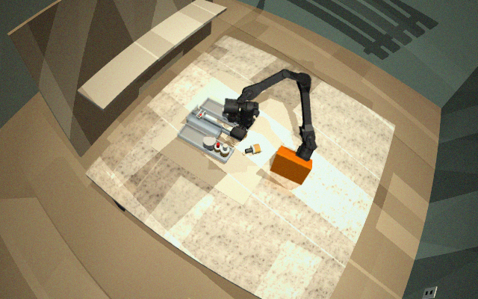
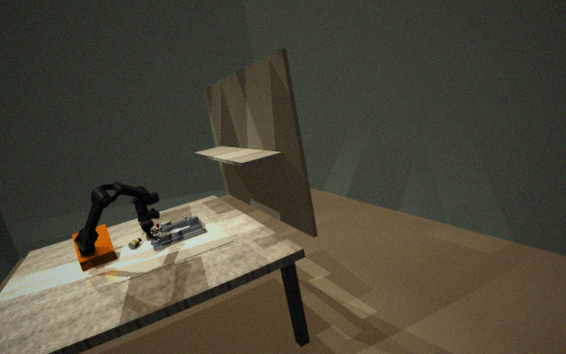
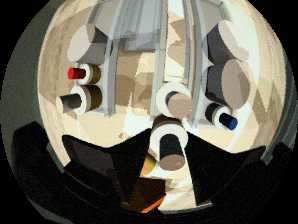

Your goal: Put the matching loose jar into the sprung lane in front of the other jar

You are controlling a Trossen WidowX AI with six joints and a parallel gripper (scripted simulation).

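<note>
My gripper (image 1: 238, 133) (image 2: 150, 234) (image 3: 166, 133) points down at the front end of the grey rack (image 1: 191, 135), shut on a jar with a white shoulder and dark cap. The held jar (image 3: 170, 140) looks upright; its base is hidden. Directly ahead of it in the wrist view stands the lane jar (image 3: 174, 99), similar, with a white shoulder and brownish cap top, at the front end of the narrow sprung lane (image 3: 162, 65). The two overlap in view; I cannot tell whether they touch. The front stop and pusher plate are not clearly visible.
Left in the wrist view stand a grey jar (image 3: 88, 44), a red-capped jar (image 3: 92, 74) and a grey-capped jar (image 3: 90, 97). Right are two grey jars and a blue-capped jar (image 3: 220, 116). A yellow jar (image 1: 256, 149) (image 2: 133, 243) lies on its side between rack and orange base (image 1: 291, 166).
</note>
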